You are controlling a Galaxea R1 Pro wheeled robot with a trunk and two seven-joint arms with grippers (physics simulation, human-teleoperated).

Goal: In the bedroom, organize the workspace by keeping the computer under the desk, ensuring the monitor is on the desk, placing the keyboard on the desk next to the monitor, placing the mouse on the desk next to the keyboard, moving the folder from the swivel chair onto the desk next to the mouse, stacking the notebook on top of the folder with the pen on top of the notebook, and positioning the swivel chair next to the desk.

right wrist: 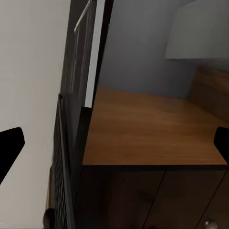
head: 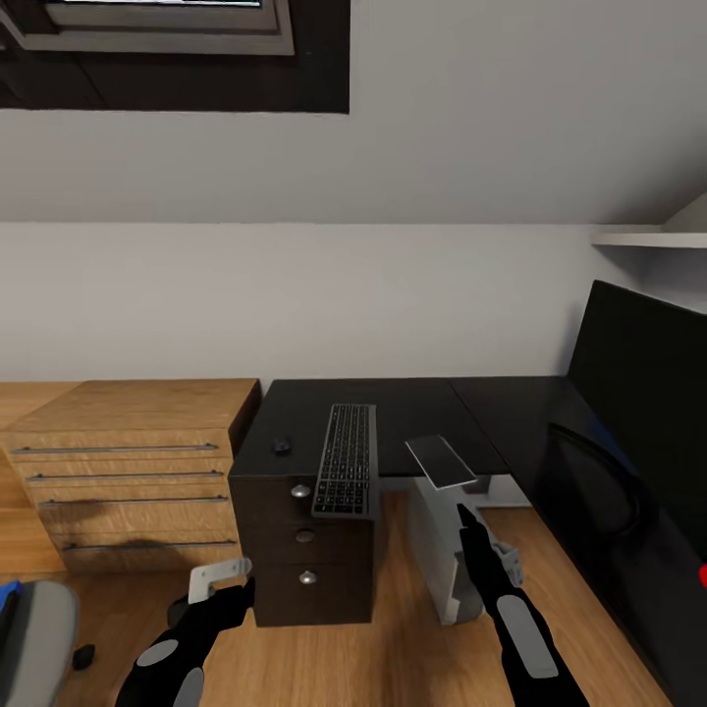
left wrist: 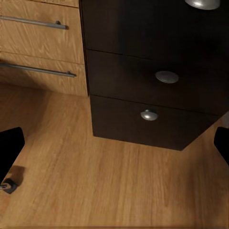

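The long glossy black L-shaped desk stands against the white wall, its black three-drawer unit beside a light wood drawer cabinet. The wide flat black monitor stands on the desk's right wing. The grey-silver computer tower sits under the desk. The thin dark-keyed keyboard lies on the desktop, overhanging its front edge, with the small black mouse to its left, apart. The grey swivel chair shows at lower left. The left gripper and the right gripper hold their fingers wide apart, grasping nothing.
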